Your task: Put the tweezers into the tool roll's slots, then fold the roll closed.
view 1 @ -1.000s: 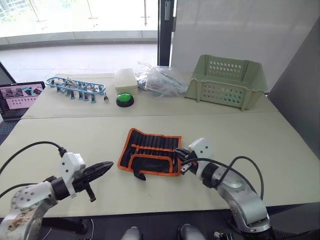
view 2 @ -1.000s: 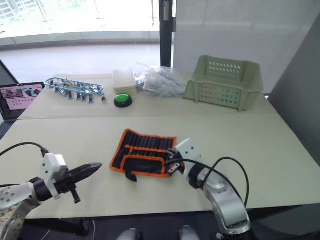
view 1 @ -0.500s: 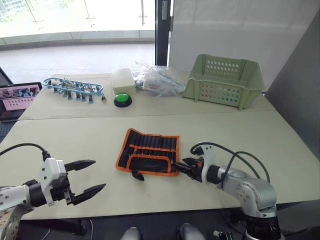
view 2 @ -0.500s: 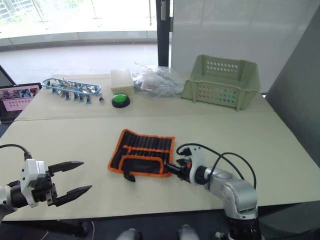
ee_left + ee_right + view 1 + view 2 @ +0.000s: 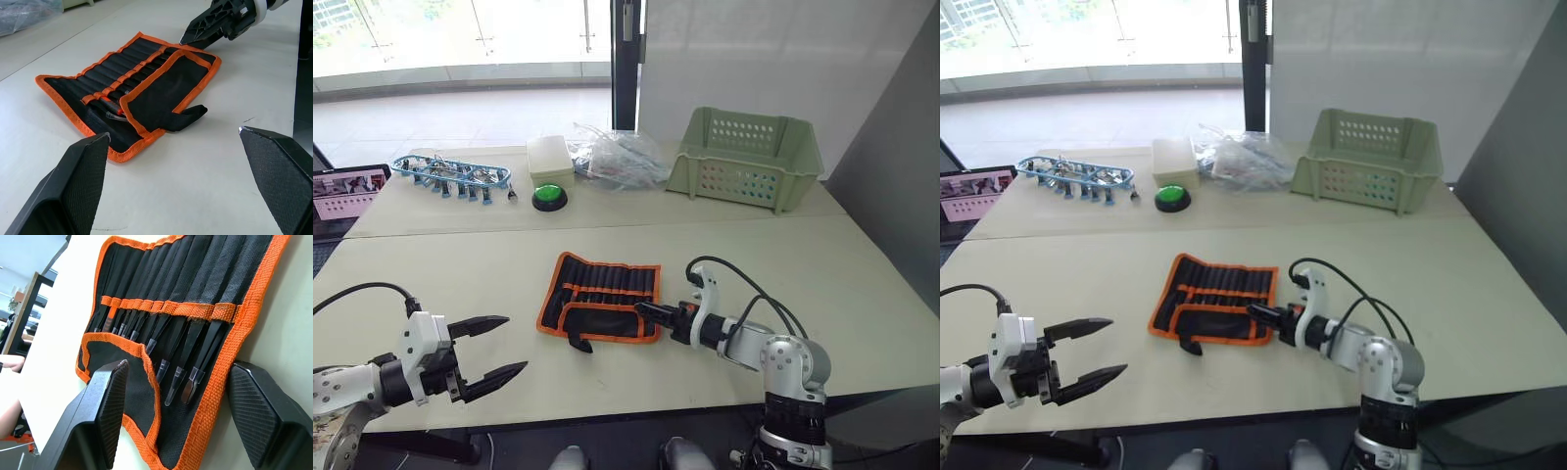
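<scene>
My right gripper (image 5: 646, 309), fingers apart, meets the right edge of the tool roll (image 5: 600, 296), whose slots hold the tweezers (image 5: 183, 360); my left gripper (image 5: 499, 346), jaws wide, hangs well apart from it.

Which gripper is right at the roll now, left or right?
The right gripper: its open fingers reach the tool roll at its right edge. The left gripper, also open, hangs well off to the roll's left, over bare table.
</scene>
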`<control>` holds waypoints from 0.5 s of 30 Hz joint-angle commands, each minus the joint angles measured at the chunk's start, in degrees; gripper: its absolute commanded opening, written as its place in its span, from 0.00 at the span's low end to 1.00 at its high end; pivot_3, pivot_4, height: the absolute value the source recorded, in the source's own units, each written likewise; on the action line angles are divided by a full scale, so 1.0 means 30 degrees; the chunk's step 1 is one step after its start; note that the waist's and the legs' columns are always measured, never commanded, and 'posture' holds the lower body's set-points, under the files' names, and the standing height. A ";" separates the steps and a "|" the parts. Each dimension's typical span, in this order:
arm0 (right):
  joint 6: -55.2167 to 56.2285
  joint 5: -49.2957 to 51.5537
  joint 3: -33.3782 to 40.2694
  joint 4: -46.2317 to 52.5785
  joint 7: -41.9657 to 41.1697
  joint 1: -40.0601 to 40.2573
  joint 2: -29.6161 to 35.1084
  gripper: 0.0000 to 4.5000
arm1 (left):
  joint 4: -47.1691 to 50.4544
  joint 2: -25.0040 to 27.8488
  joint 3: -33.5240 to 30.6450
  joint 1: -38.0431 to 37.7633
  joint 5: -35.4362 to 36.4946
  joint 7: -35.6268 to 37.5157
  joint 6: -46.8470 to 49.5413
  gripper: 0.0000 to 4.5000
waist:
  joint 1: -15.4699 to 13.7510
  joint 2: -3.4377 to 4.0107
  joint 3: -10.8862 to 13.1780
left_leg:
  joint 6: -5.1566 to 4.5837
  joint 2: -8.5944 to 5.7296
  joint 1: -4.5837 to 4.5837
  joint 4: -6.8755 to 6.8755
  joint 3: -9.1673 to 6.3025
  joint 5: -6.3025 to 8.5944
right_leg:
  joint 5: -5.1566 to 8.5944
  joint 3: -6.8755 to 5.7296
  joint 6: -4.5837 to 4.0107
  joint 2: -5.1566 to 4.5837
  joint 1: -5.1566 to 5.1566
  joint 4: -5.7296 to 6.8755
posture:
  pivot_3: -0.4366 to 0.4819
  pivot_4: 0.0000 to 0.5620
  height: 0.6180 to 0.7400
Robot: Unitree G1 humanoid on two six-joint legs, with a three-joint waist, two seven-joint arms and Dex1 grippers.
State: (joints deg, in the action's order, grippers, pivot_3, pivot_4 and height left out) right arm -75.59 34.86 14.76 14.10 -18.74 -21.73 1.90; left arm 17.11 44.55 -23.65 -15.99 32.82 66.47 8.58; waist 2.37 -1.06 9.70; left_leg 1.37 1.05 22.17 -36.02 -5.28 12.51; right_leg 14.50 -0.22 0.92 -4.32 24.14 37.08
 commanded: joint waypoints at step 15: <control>0.0812 0.0569 0.1715 -0.0861 0.2645 0.0560 -0.0624 0.01 | -0.0076 -0.0136 0.0071 0.0261 0.0091 0.0073 -0.0106 1.00 | -0.0078 -0.0064 -0.0043 | 0.0000 0.0001 -0.0060 -0.0009 0.0094 0.0000 | -0.0016 0.0086 0.0027 -0.0001 -0.0032 -0.0001 | 0.48 0.27 0.83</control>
State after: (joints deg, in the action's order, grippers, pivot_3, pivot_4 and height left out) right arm -73.33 37.26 17.43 13.03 -12.90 -21.16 -0.53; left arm 16.71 43.85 -23.27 -15.50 32.84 66.43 8.58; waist 2.13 -1.25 9.57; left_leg 1.37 1.05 21.98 -36.05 -4.97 12.51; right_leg 14.44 0.08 1.02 -4.33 24.04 37.08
